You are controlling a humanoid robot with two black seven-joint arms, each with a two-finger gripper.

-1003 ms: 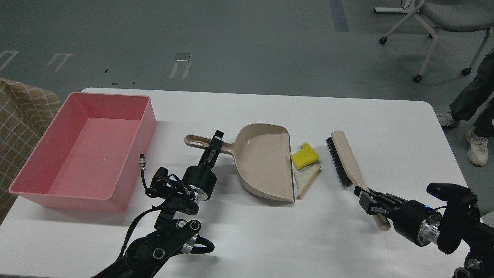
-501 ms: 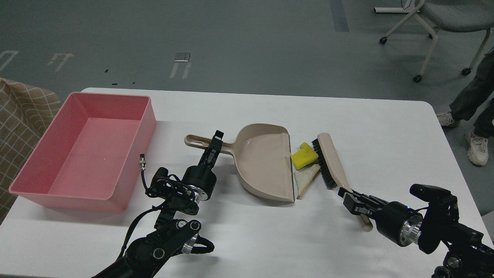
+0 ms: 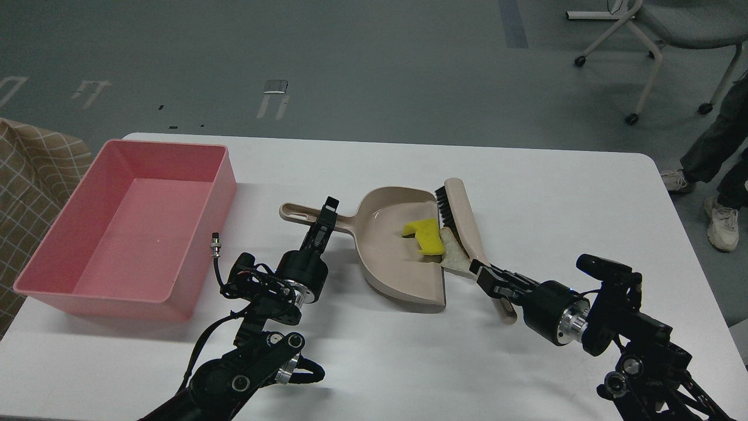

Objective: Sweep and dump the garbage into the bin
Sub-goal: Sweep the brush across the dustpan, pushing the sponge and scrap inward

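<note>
The yellow sponge block [image 3: 425, 235] lies inside the beige dustpan [image 3: 394, 245]. The white bread slice [image 3: 453, 255] sits at the dustpan's open lip, pressed by the beige brush [image 3: 459, 222] with black bristles. My right gripper [image 3: 489, 279] is shut on the brush handle, and the brush lies along the lip. My left gripper [image 3: 326, 217] is shut on the dustpan's long handle. The pink bin [image 3: 201, 202] stands at the table's left and nothing shows inside it.
The white table [image 3: 561, 193] holds everything. A checked cloth [image 3: 29, 169] lies off the table's left edge. A wheeled chair [image 3: 660, 29] and a person's legs [image 3: 716, 152] are at the far right, beyond the table.
My right gripper has swept the brush leftward to the dustpan's lip. The sponge has slid into the dustpan and the bread has been pushed to its edge. The left arm has not moved.
</note>
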